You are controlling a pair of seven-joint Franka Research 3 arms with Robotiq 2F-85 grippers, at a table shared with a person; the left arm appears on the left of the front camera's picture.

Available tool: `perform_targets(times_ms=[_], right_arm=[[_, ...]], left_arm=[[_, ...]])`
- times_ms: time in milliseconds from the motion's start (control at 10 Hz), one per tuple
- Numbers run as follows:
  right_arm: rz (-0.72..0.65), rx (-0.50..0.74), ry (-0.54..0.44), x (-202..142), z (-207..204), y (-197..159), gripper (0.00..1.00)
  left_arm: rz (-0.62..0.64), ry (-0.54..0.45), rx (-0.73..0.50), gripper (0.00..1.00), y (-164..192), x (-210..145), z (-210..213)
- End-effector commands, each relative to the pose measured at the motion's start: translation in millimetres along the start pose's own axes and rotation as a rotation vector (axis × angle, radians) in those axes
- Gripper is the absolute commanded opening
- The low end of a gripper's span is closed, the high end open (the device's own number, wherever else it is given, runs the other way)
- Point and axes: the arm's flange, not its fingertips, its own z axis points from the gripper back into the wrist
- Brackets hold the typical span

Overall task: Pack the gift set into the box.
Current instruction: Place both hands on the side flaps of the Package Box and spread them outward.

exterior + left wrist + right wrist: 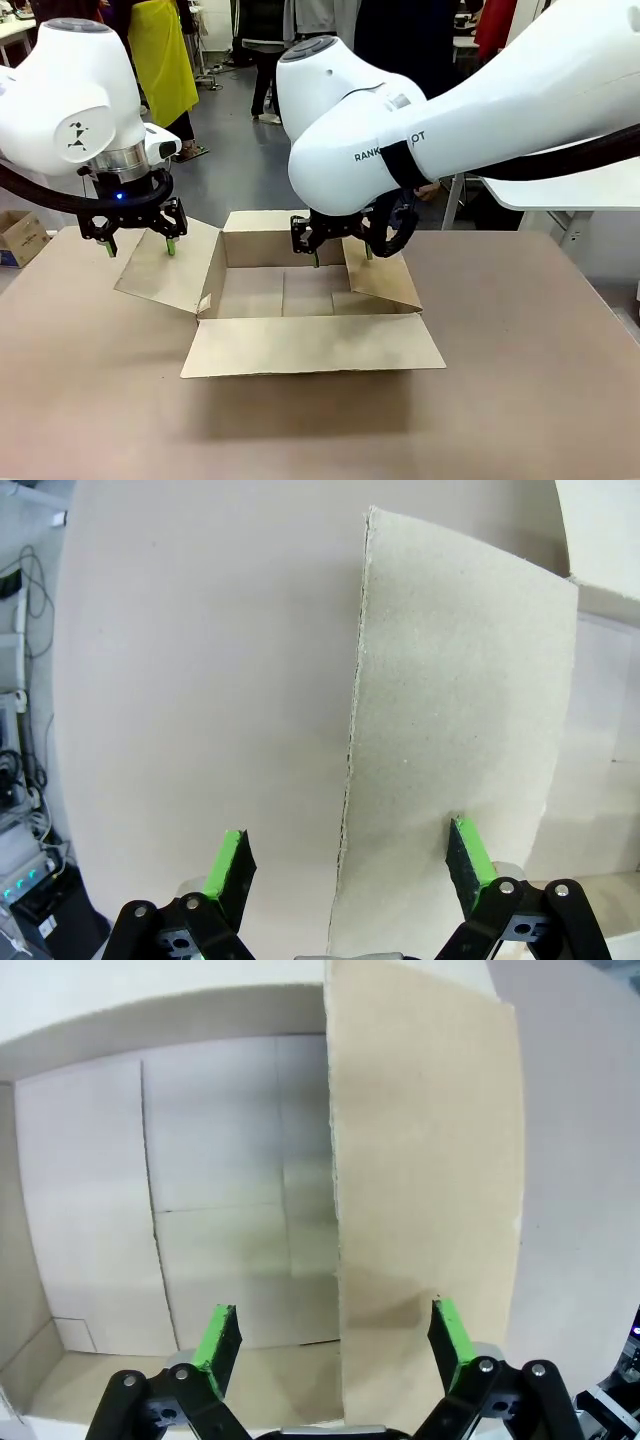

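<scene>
Three of four flat matte flaps splay from the brown corrugated cardboard box (310, 345) at our table's (520, 370) centre. Our left gripper (140, 247) and right gripper (342, 258) hang released, each astride a side flap's edge.

Box (300, 300): plain brown corrugated carton, upright at the worktop's (520, 400) centre, three of four flaps splayed outward, interior bare.

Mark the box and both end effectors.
box (310, 345), front view, on its near flap.
left end effector (140, 248), front view, midway between its fingertips.
right end effector (342, 258), front view, midway between its fingertips.
</scene>
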Motion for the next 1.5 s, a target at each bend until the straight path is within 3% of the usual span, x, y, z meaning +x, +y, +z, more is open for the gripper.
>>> perform_targets(times_ms=[0,300,700,900,1100,1400], right_arm=[[0.014,-0.011,0.016,-10,2,-12,1.00],[0.000,-0.016,0.001,-4,-1,-3,1.00],[0.033,-0.191,-0.089,-4,-3,-2,1.00],[-0.006,-0.270,-0.155,-8,10,-11,1.00],[0.001,-0.391,-0.161,-9,19,-21,1.00],[-0.017,-0.397,-0.161,-10,25,-42,1.00]], left_arm=[[0.013,-0.007,0.021,1.00,0,0,2],[0.013,-0.007,0.021,1.00,0,0,2],[0.013,-0.007,0.021,1.00,0,0,2],[0.013,-0.007,0.021,1.00,0,0,2],[0.013,-0.007,0.021,1.00,0,0,2],[0.013,-0.007,0.021,1.00,0,0,2]])
